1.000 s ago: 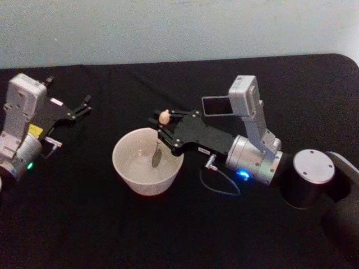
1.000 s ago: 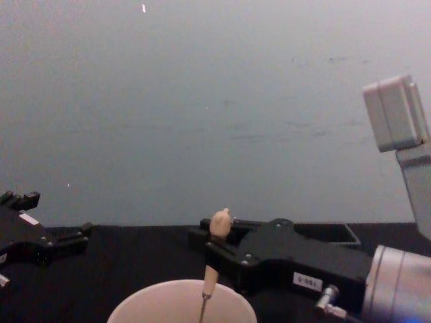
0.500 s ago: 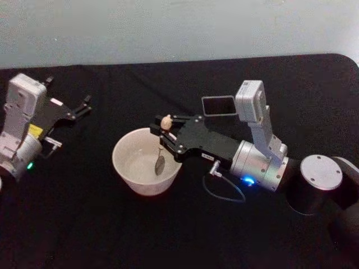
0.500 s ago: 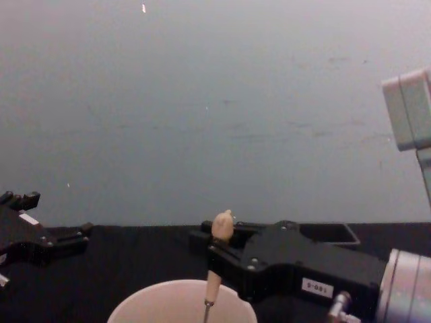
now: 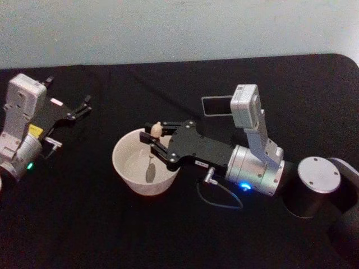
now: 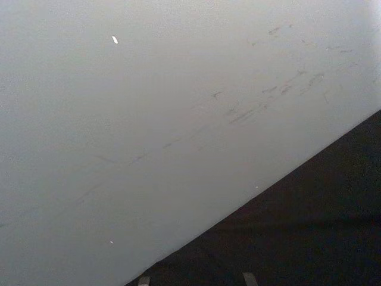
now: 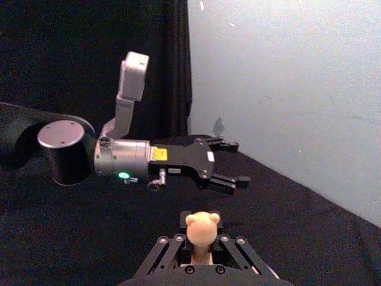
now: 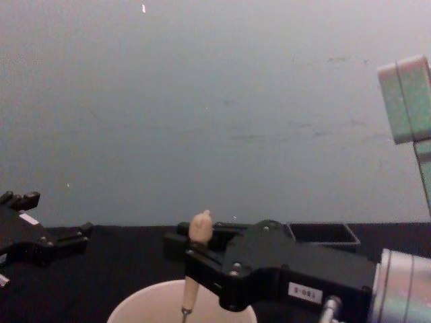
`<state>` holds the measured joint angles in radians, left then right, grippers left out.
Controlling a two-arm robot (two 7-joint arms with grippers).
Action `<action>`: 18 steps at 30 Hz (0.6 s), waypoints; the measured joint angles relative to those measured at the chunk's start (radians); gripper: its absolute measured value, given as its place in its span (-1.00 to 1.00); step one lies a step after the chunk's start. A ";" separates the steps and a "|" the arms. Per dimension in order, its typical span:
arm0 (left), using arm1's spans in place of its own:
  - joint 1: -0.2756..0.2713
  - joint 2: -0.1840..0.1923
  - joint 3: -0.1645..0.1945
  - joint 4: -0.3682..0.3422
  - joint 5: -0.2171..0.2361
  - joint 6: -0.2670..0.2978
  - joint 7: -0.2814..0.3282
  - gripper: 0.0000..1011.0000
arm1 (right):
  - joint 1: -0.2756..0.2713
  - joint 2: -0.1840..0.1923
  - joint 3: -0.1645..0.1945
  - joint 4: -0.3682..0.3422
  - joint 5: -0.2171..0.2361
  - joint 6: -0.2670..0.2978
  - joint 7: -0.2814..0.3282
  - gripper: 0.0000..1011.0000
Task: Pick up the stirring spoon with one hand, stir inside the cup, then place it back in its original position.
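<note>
Black right gripper (image 5: 160, 147) clamps the beige wooden handle of slim metal stirring spoon (image 5: 151, 168), likely light, stiff, in wide cream cup (image 5: 115, 158); left gripper (image 5: 86, 105) idle, open.

Lab-type setup: black-cloth table (image 5: 84, 224) w/ bare pale wall (image 5: 168, 28)

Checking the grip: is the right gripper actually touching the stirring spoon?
Touching. The chest view shows the right gripper clamped on the wooden handle of the stirring spoon, just below the knob.
</note>
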<state>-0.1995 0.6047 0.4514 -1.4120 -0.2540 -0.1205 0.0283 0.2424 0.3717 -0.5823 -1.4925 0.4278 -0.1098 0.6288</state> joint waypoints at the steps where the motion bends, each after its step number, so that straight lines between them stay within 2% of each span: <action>1: 0.000 0.000 0.000 0.000 0.000 0.000 0.000 0.98 | 0.001 -0.001 -0.002 -0.001 0.000 0.000 0.001 -0.67; 7: 0.000 0.000 0.000 0.000 0.000 0.000 0.000 0.98 | 0.016 -0.012 -0.016 0.007 -0.002 -0.003 0.001 -0.67; 18: 0.000 0.000 0.000 0.000 0.000 0.000 0.000 0.98 | 0.062 -0.051 -0.022 0.078 -0.031 -0.012 -0.029 -0.67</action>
<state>-0.1995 0.6047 0.4514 -1.4120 -0.2539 -0.1206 0.0283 0.3041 0.3211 -0.6041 -1.4146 0.3964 -0.1221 0.6003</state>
